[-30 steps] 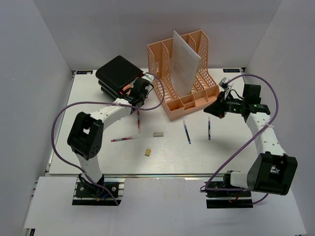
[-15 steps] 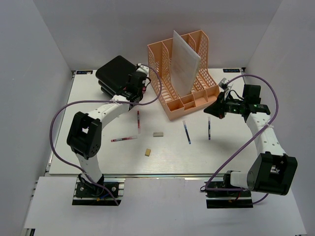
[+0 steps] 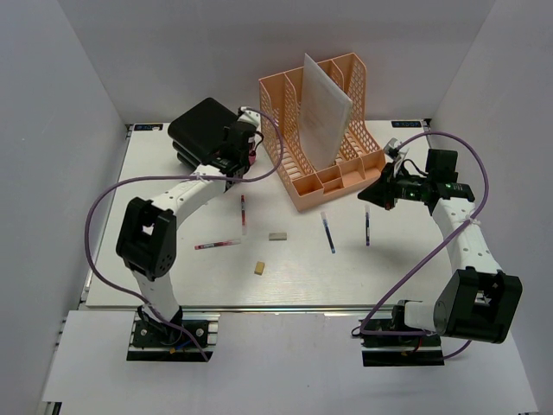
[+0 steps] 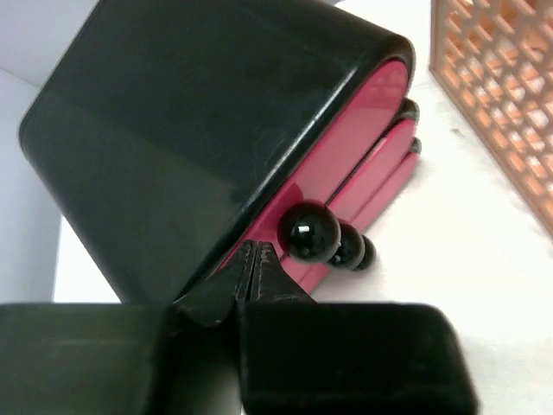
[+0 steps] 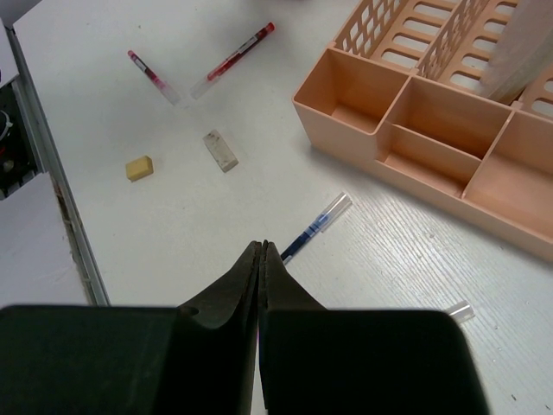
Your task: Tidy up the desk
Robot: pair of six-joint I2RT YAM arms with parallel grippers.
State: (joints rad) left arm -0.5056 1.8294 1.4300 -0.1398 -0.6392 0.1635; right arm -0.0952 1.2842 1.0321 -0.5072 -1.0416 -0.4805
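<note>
The desk (image 3: 164,277) is a white tabletop holding a black drawer box (image 3: 200,128) with red drawer fronts (image 4: 363,164) and round black knobs (image 4: 308,231). My left gripper (image 3: 228,156) is shut, its tips (image 4: 253,248) right at the top red front beside the nearest knob, nothing between them. My right gripper (image 3: 378,195) is shut too and hovers over a blue pen (image 5: 315,226), empty (image 5: 262,248). Loose on the desk lie two red pens (image 3: 243,212) (image 3: 218,245), two blue pens (image 3: 327,232) (image 3: 367,226), a grey eraser (image 3: 277,234) and a yellow eraser (image 3: 259,268).
An orange mesh organizer (image 3: 298,177) stands at the back middle with a white sheet (image 3: 324,108) upright in it; its small front compartments (image 5: 432,130) show in the right wrist view. Grey walls close in the sides and back. Metal rails edge the desk.
My left gripper has moved from above the red pen back toward the drawer box, staying shut. The right arm has not moved.
</note>
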